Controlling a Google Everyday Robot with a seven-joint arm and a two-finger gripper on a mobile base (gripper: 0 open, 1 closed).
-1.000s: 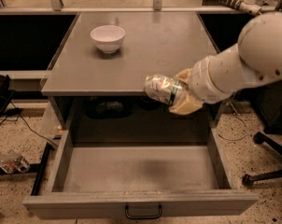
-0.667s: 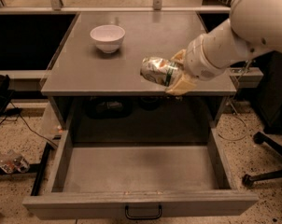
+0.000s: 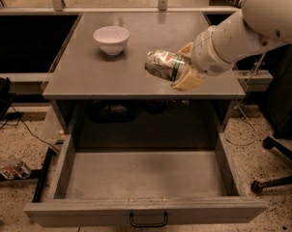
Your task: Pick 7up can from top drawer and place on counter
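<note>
My gripper (image 3: 182, 66) is shut on the 7up can (image 3: 163, 65), a dented silvery can with a green band, held on its side. The can hangs just above the right front part of the grey counter (image 3: 88, 69); I cannot tell if it touches the surface. The white arm reaches in from the upper right. Below, the top drawer (image 3: 141, 175) stands pulled fully open, its flat grey floor bare, with a small dark handle (image 3: 148, 220) on its front.
A white bowl (image 3: 111, 39) stands on the counter's back left. Cables and clutter lie on the speckled floor at the left (image 3: 10, 166). A chair base (image 3: 274, 178) stands at the lower right. A pale rail runs behind the counter.
My gripper has carried the can up from the counter's front edge and back over the counter, moving away from the open drawer.
</note>
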